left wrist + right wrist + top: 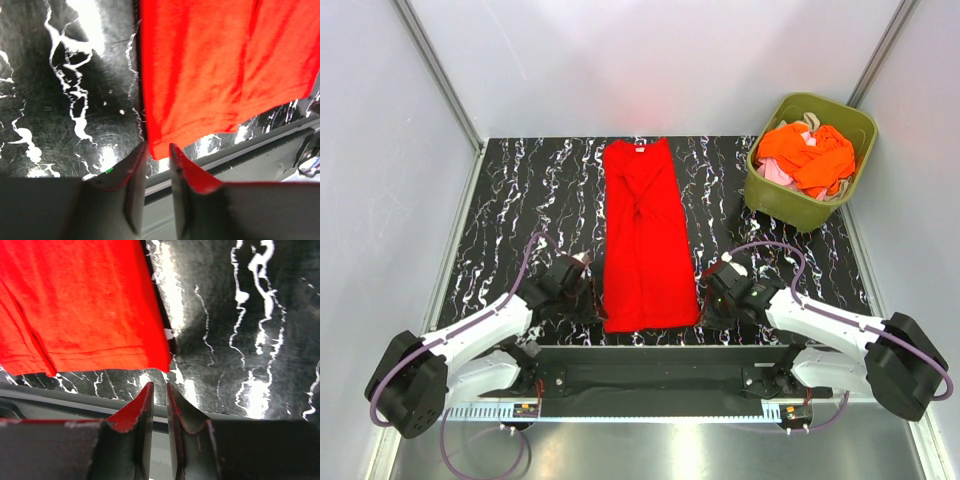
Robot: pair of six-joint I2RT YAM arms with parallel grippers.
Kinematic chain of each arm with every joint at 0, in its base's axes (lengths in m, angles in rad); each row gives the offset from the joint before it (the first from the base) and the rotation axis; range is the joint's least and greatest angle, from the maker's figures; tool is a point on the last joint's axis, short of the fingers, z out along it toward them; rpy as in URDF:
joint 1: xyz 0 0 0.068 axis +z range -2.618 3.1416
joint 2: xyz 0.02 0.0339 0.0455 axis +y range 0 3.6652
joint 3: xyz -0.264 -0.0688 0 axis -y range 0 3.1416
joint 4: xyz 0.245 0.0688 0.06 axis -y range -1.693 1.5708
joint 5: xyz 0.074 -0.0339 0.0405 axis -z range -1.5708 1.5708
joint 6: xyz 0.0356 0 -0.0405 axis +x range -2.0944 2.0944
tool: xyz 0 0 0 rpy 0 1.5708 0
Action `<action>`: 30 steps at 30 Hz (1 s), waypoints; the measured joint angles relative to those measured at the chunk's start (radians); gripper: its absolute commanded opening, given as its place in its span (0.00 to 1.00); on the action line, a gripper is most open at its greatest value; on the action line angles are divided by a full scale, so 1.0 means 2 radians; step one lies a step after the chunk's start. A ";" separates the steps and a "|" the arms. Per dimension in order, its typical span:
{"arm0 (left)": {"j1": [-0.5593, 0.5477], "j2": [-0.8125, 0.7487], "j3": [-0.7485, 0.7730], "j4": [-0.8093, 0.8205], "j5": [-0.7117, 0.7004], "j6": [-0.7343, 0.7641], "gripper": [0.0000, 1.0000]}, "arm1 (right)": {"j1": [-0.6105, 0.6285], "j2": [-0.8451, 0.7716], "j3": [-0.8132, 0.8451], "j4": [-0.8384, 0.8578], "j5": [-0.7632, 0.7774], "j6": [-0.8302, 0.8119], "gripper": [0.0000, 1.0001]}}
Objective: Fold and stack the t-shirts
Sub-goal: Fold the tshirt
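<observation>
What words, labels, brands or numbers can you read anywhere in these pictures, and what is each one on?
No text can be read in any view.
Red shirt: a pale speck at the collar, perhaps a label, too small to read.
Green bin: no print shows.
Table: only white marbling, no writing.

Looks like a robot lab test cell: plain white panel walls (650,60) on metal framing (437,70) boxing in a black white-veined counter (520,200).
</observation>
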 measured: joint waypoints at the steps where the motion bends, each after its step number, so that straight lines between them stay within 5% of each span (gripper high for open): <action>1: -0.002 0.000 0.005 -0.004 -0.001 0.002 0.34 | 0.000 0.000 0.002 -0.005 0.002 0.000 0.28; 6: -0.011 0.003 0.013 -0.009 -0.008 0.007 0.46 | 0.000 0.004 0.010 -0.012 0.012 -0.002 0.36; 21: -0.015 0.046 -0.003 0.039 0.003 0.003 0.44 | 0.000 0.084 0.050 -0.005 0.028 -0.034 0.40; 25: -0.015 0.054 -0.004 0.053 0.006 -0.001 0.35 | 0.000 0.095 0.047 0.006 0.028 -0.035 0.34; 28: -0.015 0.058 -0.005 0.053 0.004 -0.002 0.07 | 0.000 0.100 0.043 0.013 0.027 -0.039 0.03; 30: -0.015 0.061 -0.006 0.055 0.006 -0.002 0.00 | 0.000 0.100 0.042 0.017 0.025 -0.038 0.00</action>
